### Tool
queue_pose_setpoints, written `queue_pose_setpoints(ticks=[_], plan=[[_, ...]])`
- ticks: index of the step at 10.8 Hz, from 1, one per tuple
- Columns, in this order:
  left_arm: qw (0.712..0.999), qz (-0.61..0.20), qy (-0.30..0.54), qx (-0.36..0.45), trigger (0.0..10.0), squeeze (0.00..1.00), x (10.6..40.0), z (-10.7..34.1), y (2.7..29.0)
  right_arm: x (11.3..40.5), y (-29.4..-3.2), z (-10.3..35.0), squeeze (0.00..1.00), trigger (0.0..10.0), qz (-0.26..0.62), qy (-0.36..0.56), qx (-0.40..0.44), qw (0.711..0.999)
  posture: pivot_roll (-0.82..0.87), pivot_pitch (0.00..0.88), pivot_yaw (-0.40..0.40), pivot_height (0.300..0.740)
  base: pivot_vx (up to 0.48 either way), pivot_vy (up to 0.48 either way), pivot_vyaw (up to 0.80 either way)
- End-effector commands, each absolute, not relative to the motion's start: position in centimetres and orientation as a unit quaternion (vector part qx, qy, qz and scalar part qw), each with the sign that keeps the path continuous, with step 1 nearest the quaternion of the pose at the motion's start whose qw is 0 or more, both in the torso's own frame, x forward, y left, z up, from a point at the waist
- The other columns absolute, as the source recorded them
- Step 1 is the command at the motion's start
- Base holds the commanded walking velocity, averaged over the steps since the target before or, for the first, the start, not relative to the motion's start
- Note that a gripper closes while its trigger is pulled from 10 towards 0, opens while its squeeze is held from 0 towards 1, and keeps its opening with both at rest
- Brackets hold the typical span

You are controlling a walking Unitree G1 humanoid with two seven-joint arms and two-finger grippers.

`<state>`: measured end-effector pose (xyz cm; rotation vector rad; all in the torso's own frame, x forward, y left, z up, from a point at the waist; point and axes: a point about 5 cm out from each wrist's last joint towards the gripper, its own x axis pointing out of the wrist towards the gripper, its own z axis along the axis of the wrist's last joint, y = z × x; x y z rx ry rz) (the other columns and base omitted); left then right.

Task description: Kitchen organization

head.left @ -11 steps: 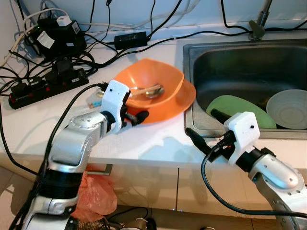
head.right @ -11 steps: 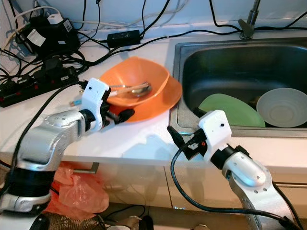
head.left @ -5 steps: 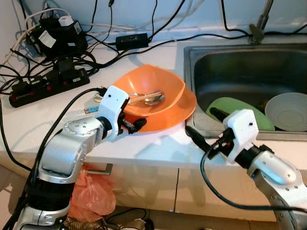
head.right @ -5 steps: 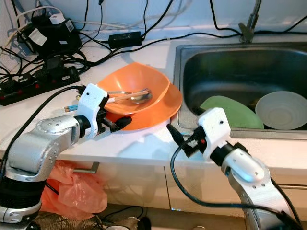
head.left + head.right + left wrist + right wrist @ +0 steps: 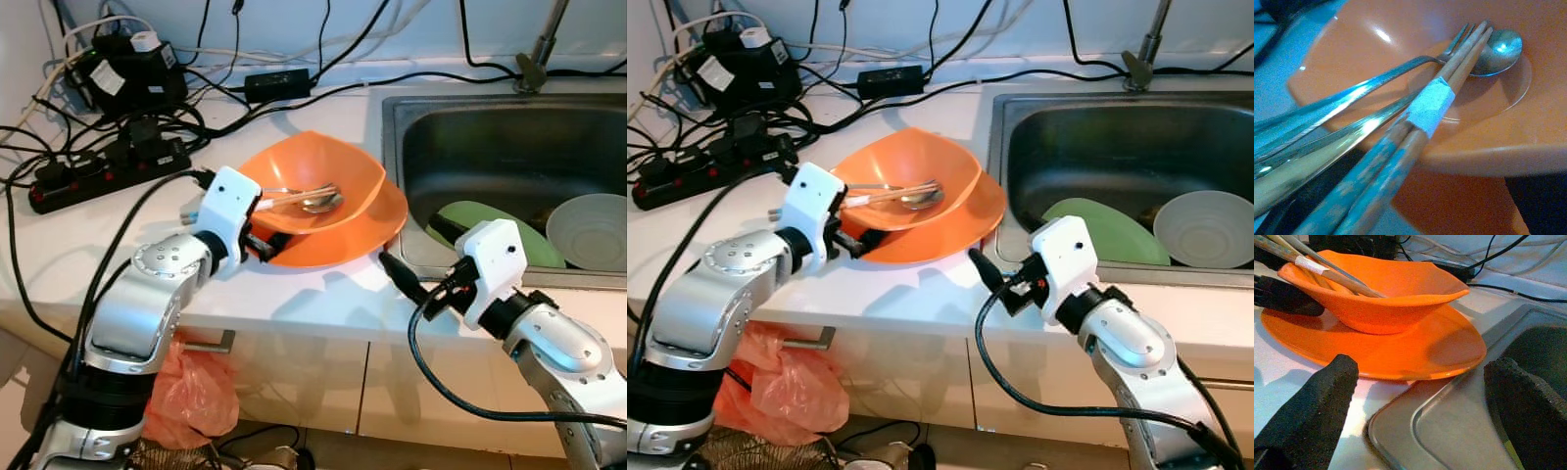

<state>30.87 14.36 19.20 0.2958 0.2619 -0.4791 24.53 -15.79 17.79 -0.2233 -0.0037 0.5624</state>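
Note:
An orange bowl sits on an orange plate on the white counter, beside the sink. A spoon, a fork and taped wooden chopsticks lie in the bowl, their handles sticking out over its left rim. My left gripper is at the plate's left side, its black fingers spread low over the plate under the bowl's rim, gripping nothing. My right gripper hangs open at the sink's front left corner. It points at the plate, which lies beyond its fingertips.
The steel sink holds a green plate and a white bowl, with the faucet behind. Power strips, adapters and tangled cables crowd the counter's back left. An orange bag hangs below the counter's edge.
The camera has shifted a little. My left gripper has moved slightly to the left. My right gripper, the bowl and the plate keep about the same places relative to the sink.

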Motion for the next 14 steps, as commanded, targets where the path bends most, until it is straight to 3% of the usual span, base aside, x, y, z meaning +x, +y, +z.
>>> queue_pose_setpoints(ticks=[1,3,7,10,14], plan=[[0.954,-0.227,0.108,0.165,10.0,0.00,30.9,20.1,14.8,24.7,-15.8,18.0,0.00,10.0,0.278,-0.009,-0.113,0.954,0.09,0.049,0.118,0.740,0.000,0.000,0.00],[0.950,-0.245,0.111,0.161,10.0,0.00,30.6,20.7,14.8,24.8,-15.8,18.0,0.00,10.0,0.279,-0.010,-0.113,0.954,0.09,0.049,0.116,0.740,0.000,0.000,0.00],[0.912,-0.359,0.137,0.143,10.0,0.00,29.6,23.1,14.0,25.0,-15.8,17.8,0.00,10.0,0.282,-0.009,-0.113,0.953,0.09,0.045,0.106,0.740,0.000,0.000,0.00],[0.912,-0.353,0.137,0.159,10.0,0.00,29.8,23.9,15.5,25.2,-15.8,17.8,0.00,10.0,0.284,-0.010,-0.114,0.952,0.10,0.043,0.099,0.740,0.000,0.000,0.00],[0.885,-0.396,0.164,0.180,10.0,0.00,29.1,24.7,16.6,25.5,-15.9,17.9,0.00,10.0,0.286,-0.011,-0.116,0.951,0.10,0.035,0.091,0.740,0.000,0.000,0.00]])
